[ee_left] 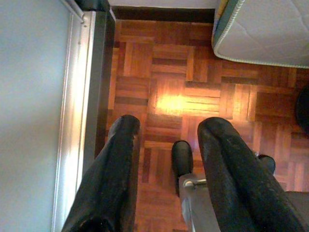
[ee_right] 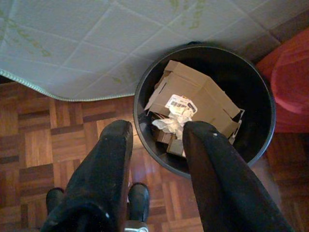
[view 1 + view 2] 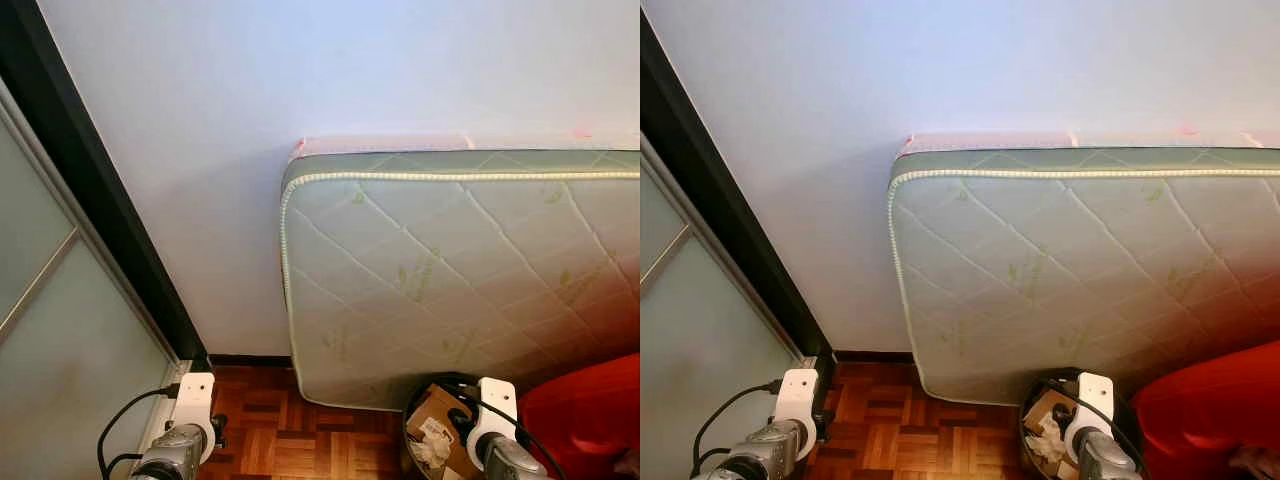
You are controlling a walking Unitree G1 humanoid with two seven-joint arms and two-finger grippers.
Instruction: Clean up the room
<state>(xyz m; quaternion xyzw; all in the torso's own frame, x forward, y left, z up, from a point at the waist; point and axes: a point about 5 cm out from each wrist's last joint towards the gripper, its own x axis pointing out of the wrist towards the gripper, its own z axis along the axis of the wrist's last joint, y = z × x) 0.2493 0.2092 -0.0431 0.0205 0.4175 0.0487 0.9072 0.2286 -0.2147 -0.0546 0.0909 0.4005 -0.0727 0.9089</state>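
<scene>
Rubbish already fills the black waste bin [image 2: 203,104] at the lower right of the head views, where torn cardboard [image 2: 195,94] and crumpled paper [image 2: 173,123] lie heaped inside. The bin stands on the parquet floor [image 1: 178,72], just beside the bottom edge of a quilted green-and-white mattress [image 3: 450,270] propped on its side against the pale wall [image 3: 300,70]. A red object [image 3: 585,410] sits close to the bin at the lower right corner; what it is cannot be told.

The right gripper [image 2: 154,128] hangs above the bin's near rim, its two black fingers spread and holding nothing. The left gripper [image 1: 166,128] hangs over bare floor at the lower left of the frame, fingers likewise spread and empty, next to the dark frame of a sliding door [image 1: 99,77] with frosted panels.

Judging by the loaded bin and the bare floor, some tidying looks done here; how much of the room remains cannot be judged from this corner.

The right wrist view looks straight into the bin and shows a printed label [image 2: 177,102] on the cardboard, detail the head views barely catch. The head views alone give the wall and the mattress's full height. The left wrist view adds the door track and the robot's dark feet [image 1: 182,157].
</scene>
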